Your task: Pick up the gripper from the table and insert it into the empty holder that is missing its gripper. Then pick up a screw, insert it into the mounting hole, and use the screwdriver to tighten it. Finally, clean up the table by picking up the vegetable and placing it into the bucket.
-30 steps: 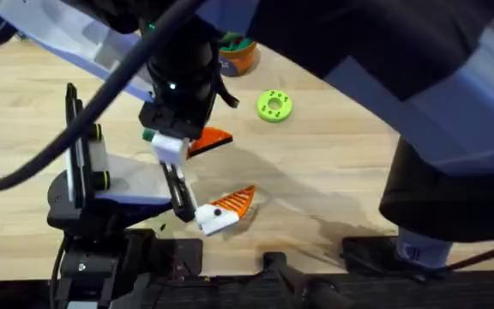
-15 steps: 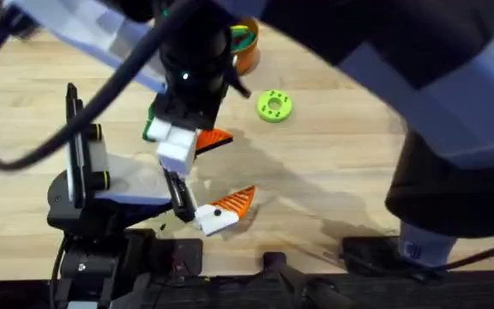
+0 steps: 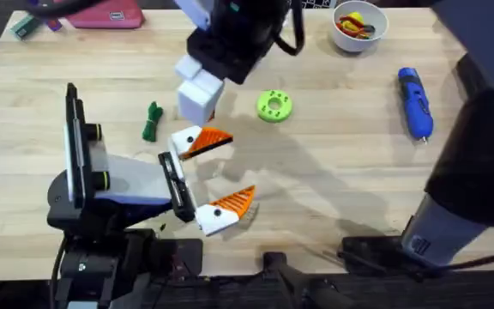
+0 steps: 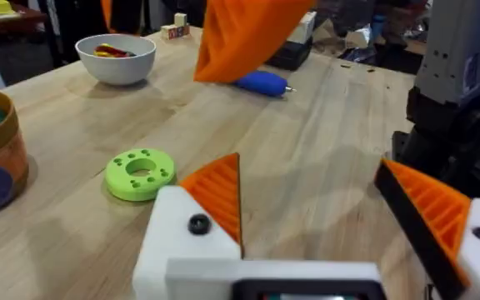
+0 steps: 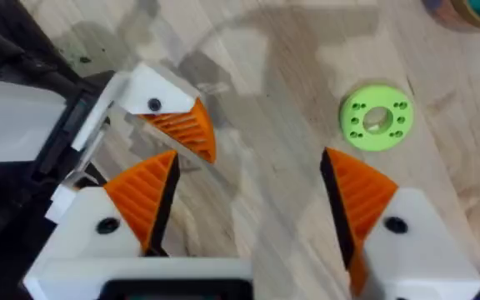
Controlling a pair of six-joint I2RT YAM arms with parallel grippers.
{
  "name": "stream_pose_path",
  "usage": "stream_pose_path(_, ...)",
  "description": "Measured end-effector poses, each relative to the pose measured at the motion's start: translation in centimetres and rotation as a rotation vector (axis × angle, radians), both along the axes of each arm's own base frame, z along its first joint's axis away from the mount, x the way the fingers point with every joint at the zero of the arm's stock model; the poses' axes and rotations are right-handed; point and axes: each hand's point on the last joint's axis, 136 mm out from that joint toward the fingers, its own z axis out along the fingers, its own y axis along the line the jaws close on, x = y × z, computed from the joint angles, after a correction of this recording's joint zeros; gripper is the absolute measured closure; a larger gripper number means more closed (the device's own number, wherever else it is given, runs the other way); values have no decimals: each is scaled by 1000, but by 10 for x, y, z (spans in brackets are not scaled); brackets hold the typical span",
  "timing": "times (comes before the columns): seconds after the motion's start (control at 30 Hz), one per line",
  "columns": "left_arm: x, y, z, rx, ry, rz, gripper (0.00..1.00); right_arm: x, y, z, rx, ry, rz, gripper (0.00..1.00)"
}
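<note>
Hovering upper middle of the overhead frame, the right gripper (image 5: pixel 248 208) is sitting wide open, empty, near the holder (image 3: pixel 274 105). Left gripper (image 3: pixel 216 175) is gaping too, centre frame. Can't spot any loose orange piece.

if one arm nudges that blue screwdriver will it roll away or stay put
The screwdriver looks like a round barrel lying flat on the table, so a sideways push would probably roll it; a push along its length would more likely slide it. It looks rigid, and its thin tip may make it pivot rather than roll straight.
</note>
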Motion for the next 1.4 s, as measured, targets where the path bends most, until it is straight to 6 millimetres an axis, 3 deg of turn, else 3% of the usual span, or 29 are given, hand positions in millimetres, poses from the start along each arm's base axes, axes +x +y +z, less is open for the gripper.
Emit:
stream_pose_path(0.23,0,0,0,0,0,0,15,-3,-8,-16,24,-5,-36,31)
stream_pose_path(0.37,0,0,0,0,0,0,14,-12,-27,-33,67,-18,-101,28)
stream_pose_path(0.47,0,0,0,0,0,0,15,-14,-60,-36,112,-30,-225,10)
stream_pose_path(0.7,0,0,0,0,-1,0,15,-1,-162,-20,118,-109,-621,8)
stream_pose_path(0.83,0,0,0,0,0,0,15,10,-192,-13,112,-155,-750,8)
stream_pose_path(0.97,0,0,0,0,0,0,14,21,-203,-13,110,-177,-807,8)
stream_pose_path(1.4,0,0,0,0,0,0,15,27,-203,-11,129,-198,-816,8)
